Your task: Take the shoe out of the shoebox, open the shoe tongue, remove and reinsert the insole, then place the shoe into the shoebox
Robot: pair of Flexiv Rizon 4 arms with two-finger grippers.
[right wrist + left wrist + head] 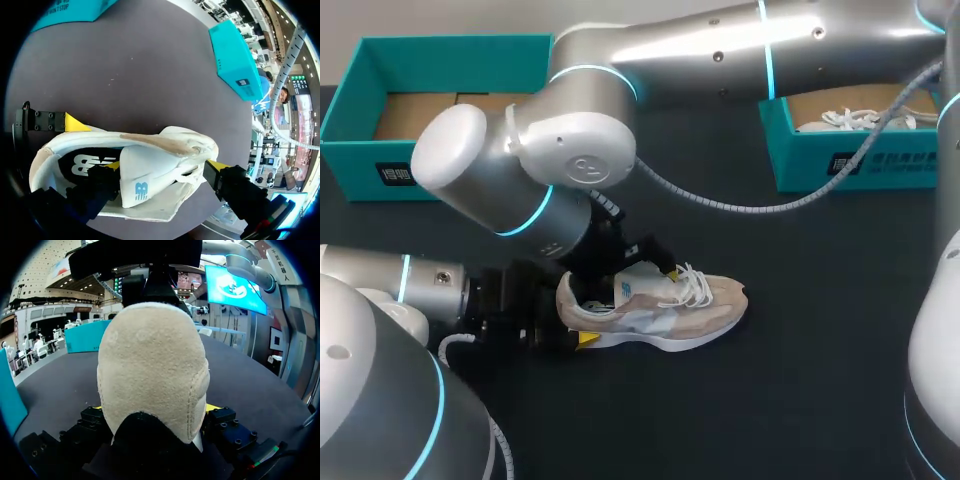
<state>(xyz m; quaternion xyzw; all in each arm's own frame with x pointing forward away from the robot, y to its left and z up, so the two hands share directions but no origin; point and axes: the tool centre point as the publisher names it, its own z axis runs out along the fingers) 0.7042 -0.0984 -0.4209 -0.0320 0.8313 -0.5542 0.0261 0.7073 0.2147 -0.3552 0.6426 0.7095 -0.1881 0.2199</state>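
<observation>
Currently shoe (pixel 660 312) sits upright on table (pixel 800 390), outside both boxes; left gripper (pixel 155 410) is at shoe's heel, clamped on it from both sides; right gripper (pixel 164 167) is over shoe's opening, one finger (pixel 111 166) inside shoe, the other outside by the laces, tongue loose (pixel 145 175) between them; left box (pixel 360 150) behind shoe, leftward; right box (pixel 820 170) behind shoe, rightward, second shoe (pixel 850 118) in it.
</observation>
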